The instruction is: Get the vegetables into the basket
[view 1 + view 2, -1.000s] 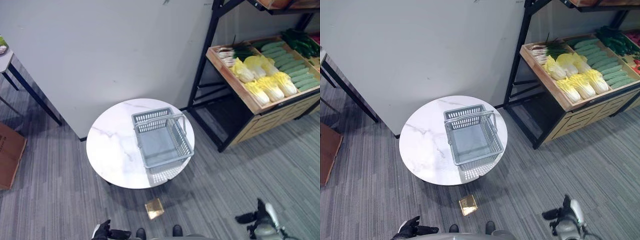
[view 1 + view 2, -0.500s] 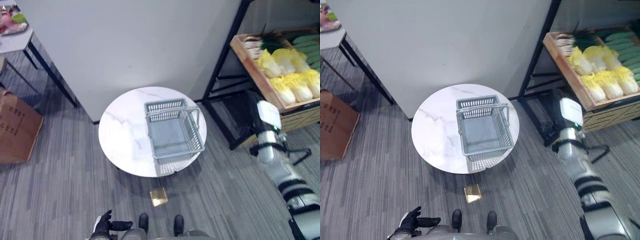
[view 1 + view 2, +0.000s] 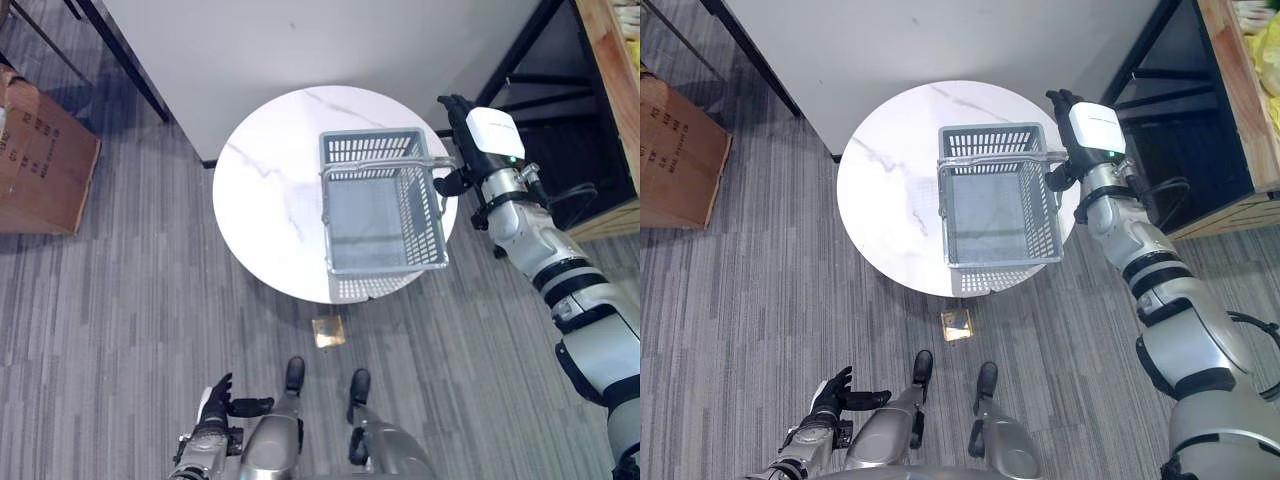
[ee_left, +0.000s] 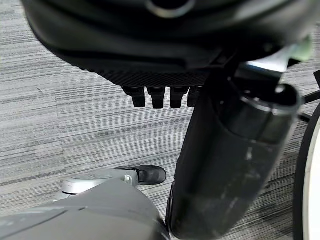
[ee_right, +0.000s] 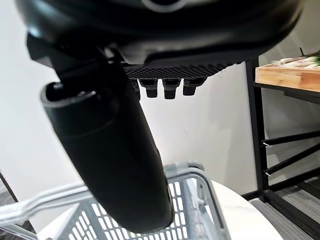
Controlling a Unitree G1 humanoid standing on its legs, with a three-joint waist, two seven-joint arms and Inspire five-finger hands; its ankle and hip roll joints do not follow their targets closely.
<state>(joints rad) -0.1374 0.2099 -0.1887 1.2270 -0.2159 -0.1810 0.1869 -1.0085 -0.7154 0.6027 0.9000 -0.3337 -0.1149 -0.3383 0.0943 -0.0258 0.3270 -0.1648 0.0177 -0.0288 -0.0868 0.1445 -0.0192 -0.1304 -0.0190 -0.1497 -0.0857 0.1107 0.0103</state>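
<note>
Left eye view: grey plastic basket (image 3: 383,213) standing upright and empty on the right half of the round white marble surface (image 3: 268,215). Right hand (image 3: 468,135) raised at the basket's right rim, beside the end of its handle (image 3: 385,167); contact cannot be confirmed. Left hand (image 3: 218,405) at the robot's side, well above the floor, fingers spread and relaxed, holding nothing. Brown cardboard box (image 3: 45,150) on the grey carpet well left of the surface. Small gold square (image 3: 329,331) on the carpet just in front of the surface.

Right eye view: same layout. Edge of a wooden shelf crate (image 3: 1230,95) at far right with a sliver of yellow cabbage (image 3: 1266,40) in it, well apart from the basket.

Left wrist view: left hand's fingers (image 4: 155,96) straight, thumb extended, nothing held, carpet beyond.

Right wrist view: right hand's fingers (image 5: 165,89) straight, thumb extended over the basket's rim, nothing grasped. Wooden crate of vegetables (image 5: 290,70) on the black rack past it.
</note>
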